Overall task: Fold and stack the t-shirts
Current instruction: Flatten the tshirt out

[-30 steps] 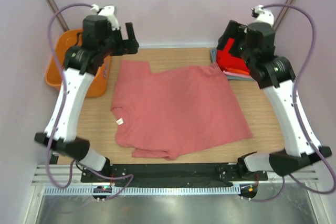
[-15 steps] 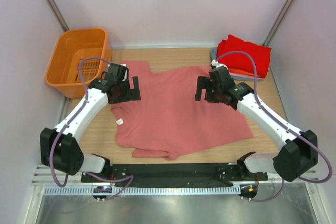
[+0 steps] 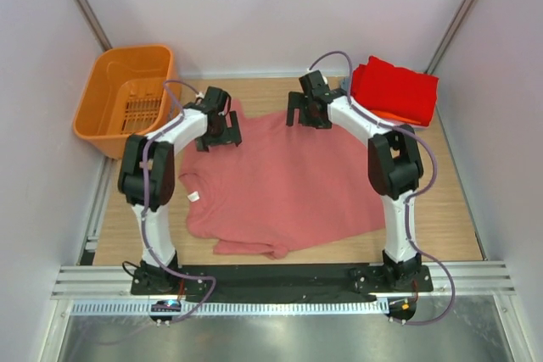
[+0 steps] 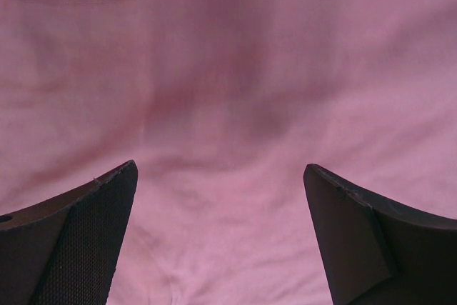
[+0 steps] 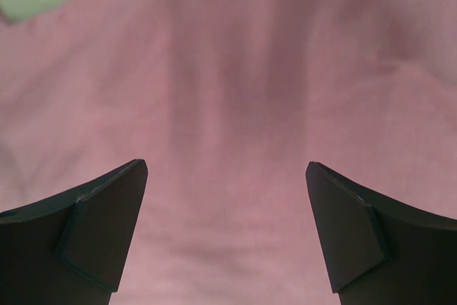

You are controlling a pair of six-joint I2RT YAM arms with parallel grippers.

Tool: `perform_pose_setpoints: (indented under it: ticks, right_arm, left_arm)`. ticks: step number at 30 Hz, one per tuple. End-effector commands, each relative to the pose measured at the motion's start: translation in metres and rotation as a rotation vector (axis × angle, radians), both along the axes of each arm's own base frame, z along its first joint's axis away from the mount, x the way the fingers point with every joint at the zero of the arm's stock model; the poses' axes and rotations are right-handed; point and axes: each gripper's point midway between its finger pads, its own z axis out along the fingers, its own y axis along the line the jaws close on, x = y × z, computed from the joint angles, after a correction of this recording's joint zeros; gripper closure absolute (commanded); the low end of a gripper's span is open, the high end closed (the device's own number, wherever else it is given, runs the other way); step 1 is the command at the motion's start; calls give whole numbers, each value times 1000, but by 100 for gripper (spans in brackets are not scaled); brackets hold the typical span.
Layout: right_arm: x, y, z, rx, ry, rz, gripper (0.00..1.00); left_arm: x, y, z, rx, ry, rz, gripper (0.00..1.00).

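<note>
Both arms point(image 3: 174, 129) point(image 3: 361, 120) have stretched forward, jaws wide above the salmon-pink t-shirt point(image 3: 288, 184).

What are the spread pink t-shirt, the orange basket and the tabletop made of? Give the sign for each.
Salmon-pink short-sleeved t-shirt: soft matte knit cloth, probably cotton; it lies limp with shallow wrinkles. Orange slotted basket: rigid moulded plastic, judging by smooth walls and a slotted floor. Pale table: wood-grain surface, matte; solid wood or laminate, cannot tell.
</note>
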Motion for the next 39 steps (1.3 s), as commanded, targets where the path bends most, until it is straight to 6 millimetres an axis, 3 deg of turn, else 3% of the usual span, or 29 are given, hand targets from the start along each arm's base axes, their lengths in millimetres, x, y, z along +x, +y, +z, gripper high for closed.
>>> perform_pose_setpoints:
  ticks: [1,5,6,8,10,11,12,13,14,15,16,17,18,19,23,24,25,27,28,30,31,32,33,34,35,36,37,38,39]
  right_arm:
    - [33,-2,-12,30,2,-10,0]
    - [58,0,-29,68,9,-24,0]
    - [61,-1,-36,71,16,-26,0]
    - [71,1,-49,76,27,-28,0]
    - [77,-1,-56,78,32,-41,0]
    - [82,5,-64,103,44,-27,0]
    - [86,3,-67,108,49,-36,0]
    - [90,2,-71,119,54,-50,0]
    - [100,3,-64,141,35,-52,0]
    - [104,-2,-77,142,52,-68,0]
    - [109,-4,-77,153,49,-78,0]
    - [119,-1,-66,179,22,-81,0]
    - [124,-2,-71,188,21,-85,0]
    - [131,-4,-67,200,4,-87,0]
    - [155,15,-13,306,-116,9,0]
    - [154,22,0,324,-139,54,0]
    - [151,25,25,332,-175,74,0]
    - [143,40,61,323,-251,138,0]
    - [133,42,88,320,-288,155,0]
    - [115,58,121,306,-343,200,0]
    - [105,59,119,279,-334,198,0]
    - [85,69,156,276,-384,221,0]
    - [73,71,164,257,-394,226,0]
    - [57,68,149,202,-365,212,0]
    - [36,68,180,205,-416,220,0]
    - [9,87,185,208,-420,265,0]
    - [-10,82,154,142,-371,247,0]
    - [-33,82,178,152,-420,258,0]
    - [-53,88,175,137,-419,273,3]
  left_arm:
    - [37,8,-6,27,-42,62,0]
    - [56,15,-27,48,-7,74,0]
    - [68,17,-22,46,-28,80,0]
    - [73,21,-36,60,1,84,0]
    - [88,22,-32,48,-4,82,0]
    - [89,22,-49,55,36,79,0]
    - [108,21,-37,53,-2,73,0]
    - [107,23,-39,68,25,68,0]
    - [109,24,-61,83,64,64,0]
    - [132,22,-43,74,6,59,0]
    - [132,23,-47,80,33,56,0]
    - [140,22,-46,76,25,54,0]
    - [160,18,-43,54,-17,46,0]
    - [164,17,-41,42,-19,43,0]
    - [184,4,3,-59,-124,28,0]
    - [176,0,30,-64,-153,16,0]
    - [177,-3,53,-62,-209,4,0]
    - [163,-7,79,-61,-236,-8,0]
    - [155,-5,129,-71,-313,-6,0]
    - [140,-5,170,-81,-363,-10,0]
    - [124,-2,201,-88,-395,-10,0]
    - [113,-1,217,-88,-407,-16,0]
    - [102,2,229,-85,-415,-17,0]
    - [78,9,259,-81,-447,-17,0]
    - [62,15,253,-61,-411,-15,0]
    - [46,22,253,-39,-397,-18,0]
    - [14,32,291,-44,-483,-15,0]
    - [-4,45,256,17,-405,3,0]
    - [-25,55,259,40,-419,4,0]
